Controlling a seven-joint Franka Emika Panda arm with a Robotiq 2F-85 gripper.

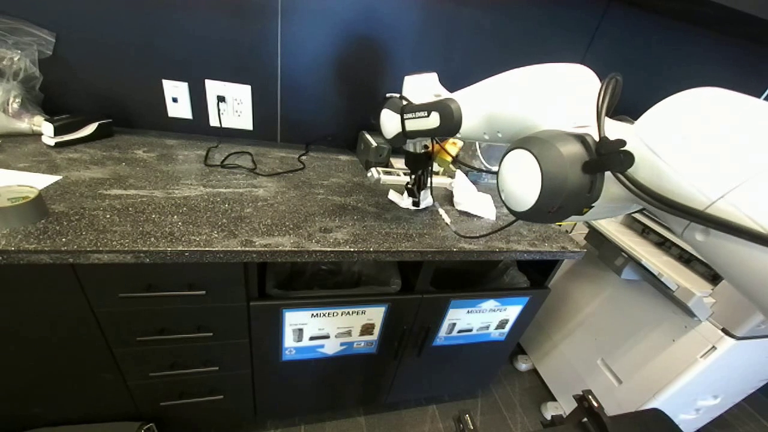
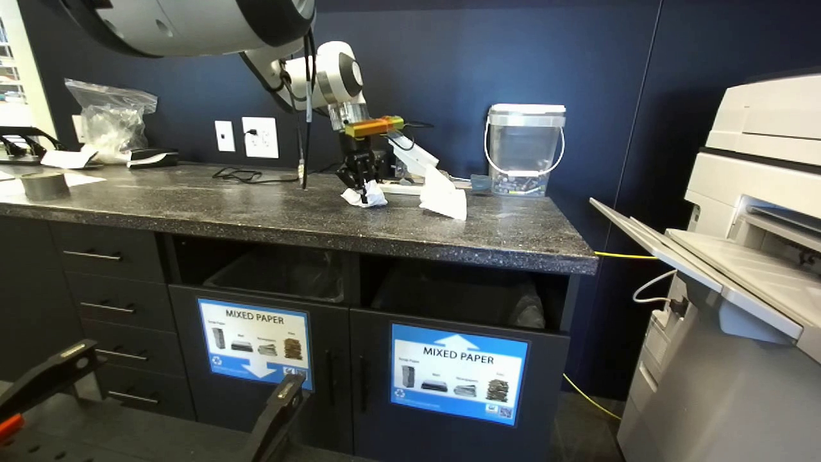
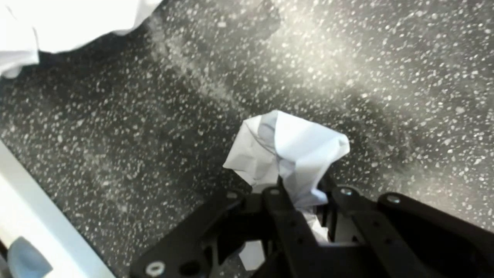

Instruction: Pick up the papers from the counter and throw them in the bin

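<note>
A small white crumpled paper (image 1: 398, 199) lies at my gripper (image 1: 416, 199) on the dark speckled counter (image 1: 288, 210). In the wrist view my gripper (image 3: 306, 189) is shut on this paper (image 3: 295, 141), which bunches up between the fingertips, low at the counter. It also shows under the gripper (image 2: 363, 187) in an exterior view (image 2: 375, 196). A larger folded white paper (image 2: 444, 196) stands apart beside it, also at the wrist view's upper left (image 3: 73, 23). The bin (image 2: 458, 372) with the bluer label is below the counter; its slot is open above the front.
The twin front (image 2: 255, 340) is beside the bin. A white bar-like device (image 1: 390, 176) lies behind the papers. A pale bucket (image 2: 526, 151) stands at the back. A black cable (image 1: 258, 172) lies by the wall. Tape (image 1: 21, 207) and a printer (image 2: 757, 244) flank the counter.
</note>
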